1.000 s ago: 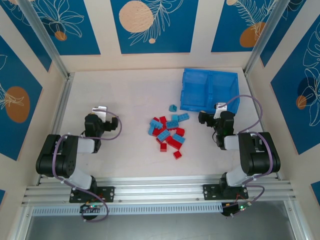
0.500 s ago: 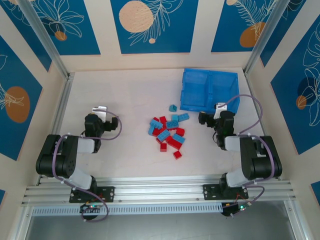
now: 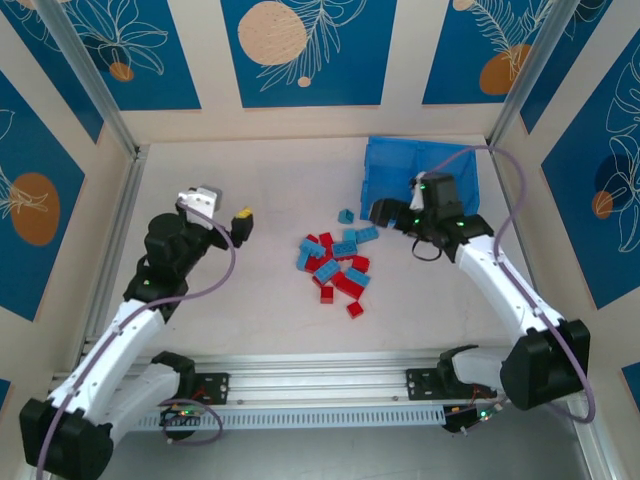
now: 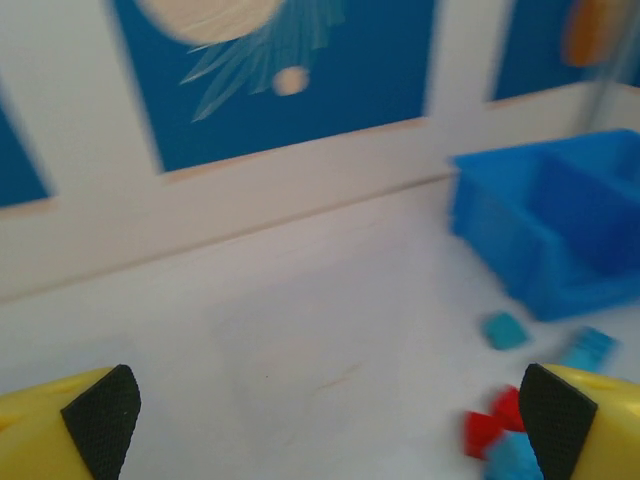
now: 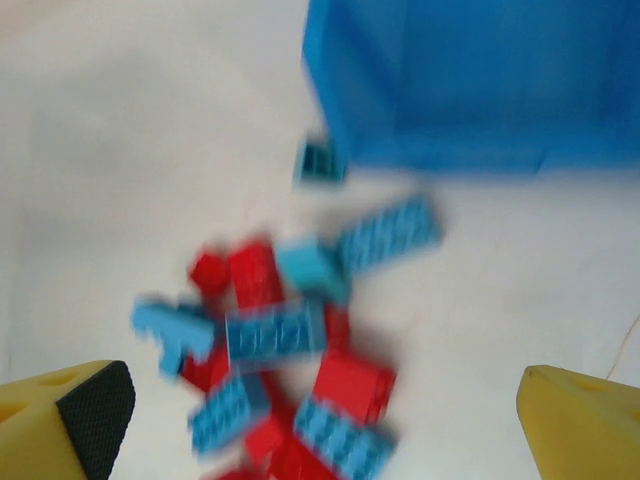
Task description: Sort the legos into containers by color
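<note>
Unfolded from rest, left fingers [image 4: 100, 412] and right fingers [image 5: 92, 412] reach, spread, toward centre-frame legos [image 3: 335, 268]; bin [image 3: 385, 168] upper right.

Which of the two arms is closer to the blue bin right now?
Right. The right arm holds its jaws by the bin, at its near left corner; the left arm is beyond the legos, far to the left.

Bright, even light; faint shadows.
Top cam was sharp w/ no glare; both wrist cams were motion-blurred, legos [image 5: 275, 335] smeared, bin [image 4: 560, 225] edges soft.
</note>
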